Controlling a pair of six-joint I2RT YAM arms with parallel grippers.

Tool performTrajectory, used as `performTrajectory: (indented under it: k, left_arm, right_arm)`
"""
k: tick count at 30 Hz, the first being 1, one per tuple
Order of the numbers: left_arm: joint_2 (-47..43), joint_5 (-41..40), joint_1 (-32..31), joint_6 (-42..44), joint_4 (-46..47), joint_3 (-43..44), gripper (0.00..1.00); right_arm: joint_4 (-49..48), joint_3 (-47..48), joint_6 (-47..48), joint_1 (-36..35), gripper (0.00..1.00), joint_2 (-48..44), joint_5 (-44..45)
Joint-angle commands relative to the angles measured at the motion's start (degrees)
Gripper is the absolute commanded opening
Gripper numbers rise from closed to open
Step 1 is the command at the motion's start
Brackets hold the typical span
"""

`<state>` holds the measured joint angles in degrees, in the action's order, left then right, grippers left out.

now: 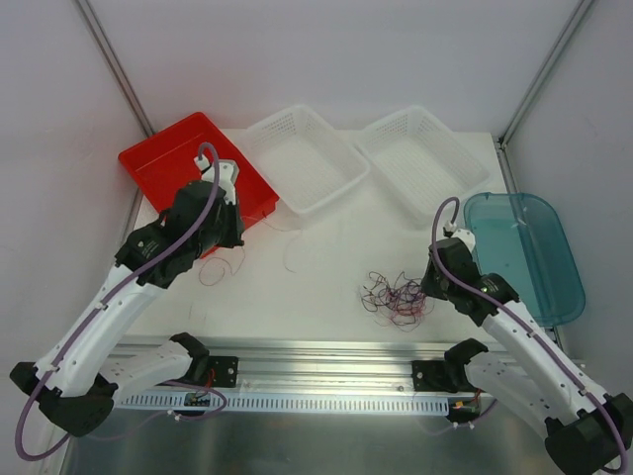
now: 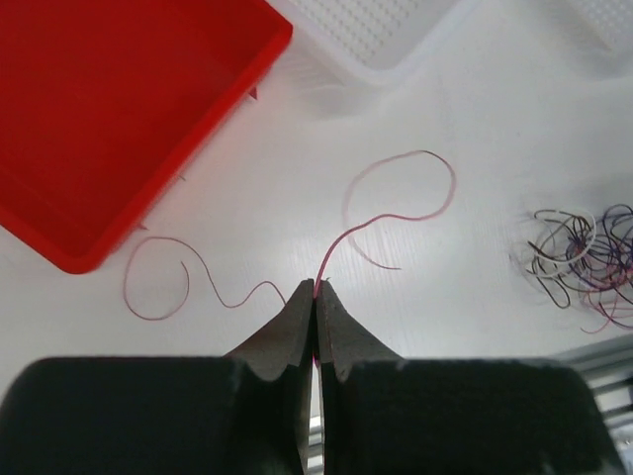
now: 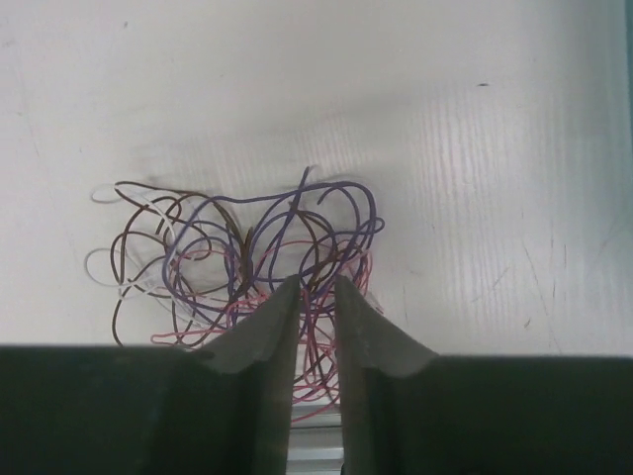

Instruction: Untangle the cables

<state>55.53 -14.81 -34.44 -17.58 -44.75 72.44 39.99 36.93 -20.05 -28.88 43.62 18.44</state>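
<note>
The left tool (image 2: pixel 316 288) is fully closed, and its two tips pinch one pink-red cable (image 2: pixel 415 152) well above the white bench (image 1: pixel 326 247). From the tips this cable runs out to both sides: on one side it makes an open loop, on the other side it curls toward the corner of the red tray (image 1: pixel 163 163), and both parts hang from the raised tips, apart from the other wires. The tangle of cables (image 3: pixel 247 247), with purple, dark, pink and white wires, lies near the front edge of the bench, directly before the right arm. The right tool (image 3: pixel 316 287) is at the near side of this tangle with only a narrow gap between its tips; some pink wires are seen through the gap, but I cannot tell if any is caught. Two white baskets (image 1: pixel 297 148) (image 1: pixel 420 158) stand at the far side of the bench, and a teal tray (image 1: pixel 524 257) is at the right edge.
</note>
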Motion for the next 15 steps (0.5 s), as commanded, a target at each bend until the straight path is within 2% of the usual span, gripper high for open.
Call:
performTrajectory:
  k: [1,6,11,15]
  left_arm:
    - [-0.33,4.87,0.07,-4.64,5.02,-3.79,0.0]
    - [-2.44,3.91,0.07,-10.7,9.32,-13.37,0.0]
    - [-2.97,-0.3,0.07,-16.33,12.4,-25.39,0.0]
    - [-3.32,-7.31,0.16,-22.56,14.43,-32.44,0.0]
  right_arm:
    - [-4.21,-0.27,2.04,0.23,0.26,1.65,-5.16]
    - [-6.06,-2.47,2.39,0.06,0.5,-0.46,-7.62]
    - [-6.85,-3.96,3.53,-0.12,0.62,-2.83,-10.43]
    - [-7.73,-5.2,3.71,-0.56,0.73,-3.8,-12.19]
